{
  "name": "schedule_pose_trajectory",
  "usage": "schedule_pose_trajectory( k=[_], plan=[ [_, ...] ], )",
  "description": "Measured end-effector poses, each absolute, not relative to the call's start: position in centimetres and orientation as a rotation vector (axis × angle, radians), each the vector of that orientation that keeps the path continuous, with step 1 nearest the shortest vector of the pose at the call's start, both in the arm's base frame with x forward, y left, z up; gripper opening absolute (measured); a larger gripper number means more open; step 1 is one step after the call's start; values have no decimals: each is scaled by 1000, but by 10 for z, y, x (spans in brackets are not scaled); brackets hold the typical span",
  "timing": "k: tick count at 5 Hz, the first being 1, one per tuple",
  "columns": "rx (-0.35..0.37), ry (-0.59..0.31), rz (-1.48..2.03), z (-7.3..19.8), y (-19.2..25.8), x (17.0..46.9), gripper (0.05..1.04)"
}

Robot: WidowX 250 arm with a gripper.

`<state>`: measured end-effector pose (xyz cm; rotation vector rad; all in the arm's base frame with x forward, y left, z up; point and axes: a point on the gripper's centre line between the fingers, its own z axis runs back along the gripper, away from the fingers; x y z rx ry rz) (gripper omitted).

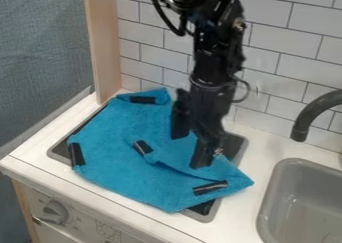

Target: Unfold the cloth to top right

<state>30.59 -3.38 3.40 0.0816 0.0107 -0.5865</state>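
Fingers parted, the black tool point(191, 151) hangs over a partly folded blue cloth point(127, 159) — spread beneath it on the white worktop point(246, 202).

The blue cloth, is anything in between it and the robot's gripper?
Nothing visible stands between them: the gripper hangs just over the blue cloth, fingers apart. The black faucet is off to the side, out of the way.
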Motion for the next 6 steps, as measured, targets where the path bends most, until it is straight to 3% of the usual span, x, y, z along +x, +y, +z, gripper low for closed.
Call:
schedule_pose_trajectory(
  k=[1,2,4,6],
  plan=[
    [35,24,-326,35,-6,306,999],
    [38,-39,-84,41,8,307,999],
    [138,-97,292,48,39,307,999],
    [163,-60,401,29,67,319,999]
  ],
)
